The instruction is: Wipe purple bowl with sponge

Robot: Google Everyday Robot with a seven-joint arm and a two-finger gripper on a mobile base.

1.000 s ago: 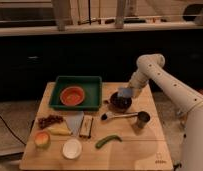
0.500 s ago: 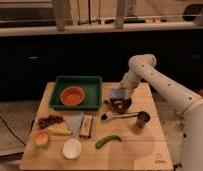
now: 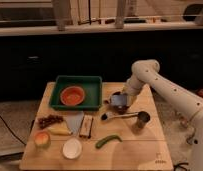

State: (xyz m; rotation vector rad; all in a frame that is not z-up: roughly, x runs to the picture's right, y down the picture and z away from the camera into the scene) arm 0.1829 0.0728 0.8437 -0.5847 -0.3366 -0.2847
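Gripper (image 3: 119, 101) sat low over the purple bowl (image 3: 122, 106). Green tray (image 3: 100, 90) wall stood close on its picture-left. Metal cup (image 3: 142, 120) and long handle lay just nearer the camera. Open wooden board (image 3: 140, 150) lay past the cup.

A light wooden table (image 3: 145, 150) is seen at lower centre of the frame, w/ the gripper (image 3: 120, 99) held low over its centre-right part. Behind it, a long dark cabinet front (image 3: 45, 62) is stretched across mid frame, topped by a pale ledge (image 3: 55, 30), & several pale upright posts (image 3: 61, 12) are cut off by the top edge. Pale grey floor (image 3: 15, 107) is shown at lower L, crossed by a thin dark cable (image 3: 6, 125); the scene is dimly & warmly lit.
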